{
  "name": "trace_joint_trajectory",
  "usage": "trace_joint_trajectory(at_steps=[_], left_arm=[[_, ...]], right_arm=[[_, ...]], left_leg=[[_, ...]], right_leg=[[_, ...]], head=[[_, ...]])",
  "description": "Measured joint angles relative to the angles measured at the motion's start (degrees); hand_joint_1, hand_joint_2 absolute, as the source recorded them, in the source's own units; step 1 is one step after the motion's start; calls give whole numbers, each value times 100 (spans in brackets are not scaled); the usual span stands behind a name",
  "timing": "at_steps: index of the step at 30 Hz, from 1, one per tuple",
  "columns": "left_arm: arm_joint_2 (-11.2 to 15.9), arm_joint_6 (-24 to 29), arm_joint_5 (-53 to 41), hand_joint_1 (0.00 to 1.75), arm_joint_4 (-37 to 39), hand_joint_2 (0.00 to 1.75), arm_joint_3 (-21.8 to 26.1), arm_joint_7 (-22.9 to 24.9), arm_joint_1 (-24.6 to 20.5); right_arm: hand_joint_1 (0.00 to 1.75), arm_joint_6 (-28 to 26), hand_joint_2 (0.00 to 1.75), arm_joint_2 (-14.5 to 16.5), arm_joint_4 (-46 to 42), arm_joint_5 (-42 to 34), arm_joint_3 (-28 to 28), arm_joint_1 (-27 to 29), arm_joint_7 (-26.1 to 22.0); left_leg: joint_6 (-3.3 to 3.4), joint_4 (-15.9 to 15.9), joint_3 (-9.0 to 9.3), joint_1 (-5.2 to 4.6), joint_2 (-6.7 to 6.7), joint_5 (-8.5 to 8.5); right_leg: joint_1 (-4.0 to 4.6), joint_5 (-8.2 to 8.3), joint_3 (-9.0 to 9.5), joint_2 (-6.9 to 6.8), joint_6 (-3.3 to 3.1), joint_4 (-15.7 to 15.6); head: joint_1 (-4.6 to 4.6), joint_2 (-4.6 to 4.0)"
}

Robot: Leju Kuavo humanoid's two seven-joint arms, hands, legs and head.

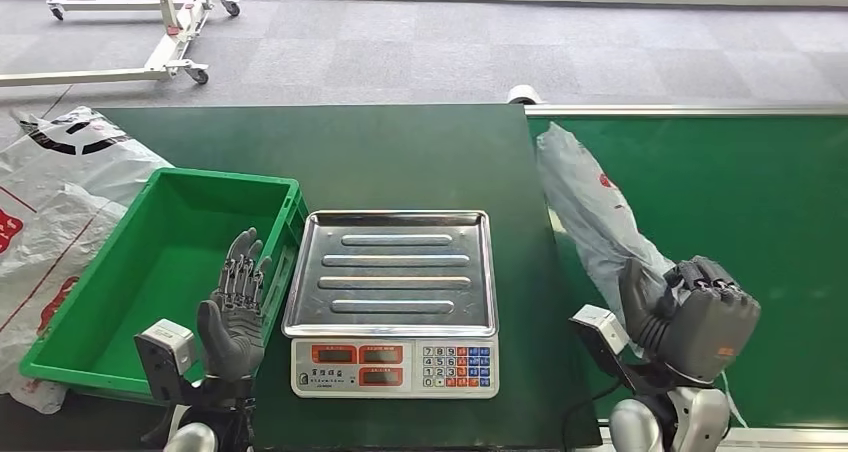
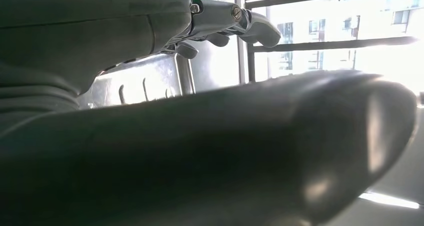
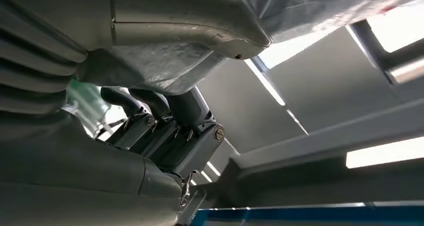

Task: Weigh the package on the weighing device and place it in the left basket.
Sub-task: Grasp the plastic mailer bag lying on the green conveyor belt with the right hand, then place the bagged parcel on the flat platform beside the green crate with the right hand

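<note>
In the head view, the right hand point(image 1: 700, 317) is over the green conveyor belt point(image 1: 760, 232), just to the right of the dark counter point(image 1: 400, 162). Its fingers are curled around the lower end of the package point(image 1: 590, 207), a grey plastic mailing bag with a red mark, and it holds it. The package goes up and away from this hand, leaning toward the counter edge; I cannot tell if its far end touches the belt. The weighing device point(image 1: 392, 272) is to the left of this hand, with a bare steel tray and a keypad on its front. The left hand point(image 1: 235, 307) is raised at the near right corner of the left basket point(image 1: 120, 272), a green crate, with the scale just beside it on its right. Its fingers are straight and apart and it holds nothing. White plastic bags point(image 1: 50, 202) lie beyond the basket, on the far side from this hand.

In the left wrist view, the left hand point(image 2: 220, 26) has its fingers stretched out and apart. The steel tray of the weighing device point(image 2: 145, 81) is close beyond the hand. The thick thumb point(image 2: 250, 151) is in front.

In the right wrist view, the right hand point(image 3: 165, 131) has dark fingers bent inward, and the grey package point(image 3: 165, 71) is pressed between them and the thumb. More of the bag comes out past the hand.
</note>
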Motion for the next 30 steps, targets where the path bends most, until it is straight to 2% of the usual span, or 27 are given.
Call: trace_joint_trajectory(at_steps=[4, 7, 11, 14, 16, 18, 20, 25, 30], left_arm=[[0, -17, 15, 0, 75, 0, 0, -19, -60], [0, -28, 38, 0, 143, 0, -1, -29, -126], [-4, -101, 96, 0, 324, 0, -33, -38, -304], [-12, -138, 107, 0, 507, 0, -112, -43, -466], [-13, -142, 111, 0, 578, 0, -138, -47, -505], [-13, -142, 137, 0, 643, 0, -163, -57, -548], [-18, -141, 177, 0, 702, 0, -192, -89, -593], [-40, -91, 209, 0, 786, 0, -203, -230, -558], [-6, 88, 100, 0, 825, 0, -201, -519, -473]], right_arm=[[175, 15, 175, -126, -396, -316, 533, -21, 66], [175, 139, 175, -240, -492, -777, 844, -102, -56], [175, 933, 175, -343, -127, -1800, 1491, -646, -438], [174, 1208, 175, -317, 419, -2016, 2145, -1144, -494], [87, 1436, 175, -289, 677, -2194, 2467, -1367, -497], [0, 1831, 87, -245, 1030, -2408, 2800, -1642, -475], [0, 2094, 0, -174, 1469, -2640, 3139, -1892, -448], [0, 2388, 0, -64, 2713, -3974, 3437, -2318, -797], [0, 2535, 0, -206, 3408, -4795, 3372, -2422, -1064]], left_leg=[[0, 0, 0, -1, -1, 0], [1, 0, -3, -1, -1, 0], [-2, -1, -12, -1, 13, 1], [-9, -1, 1, 0, 7, 16], [-11, -1, -4, 3, -8, 23], [-14, -2, -5, 7, -8, 24], [-16, -2, -4, 9, -5, 24], [-14, -2, -10, 8, -22, 24], [-11, 2, -13, 6, -28, 22]], right_leg=[[-1, 0, 1, 0, 0, -1], [-1, 1, 4, -1, 1, -1], [0, 8, 0, 10, -6, 0], [5, 16, -3, 7, -10, 0], [8, 17, -1, -5, -10, 3], [9, 18, -3, -4, -12, 6], [9, 19, -6, 1, -14, 6], [7, 16, -5, -16, -17, 5], [5, 17, -7, -17, -15, -1]], head=[[0, 0], [1, 0], [0, 0], [-1, 0], [1, 0], [-1, 0], [-2, 0], [0, 0], [0, 0]])
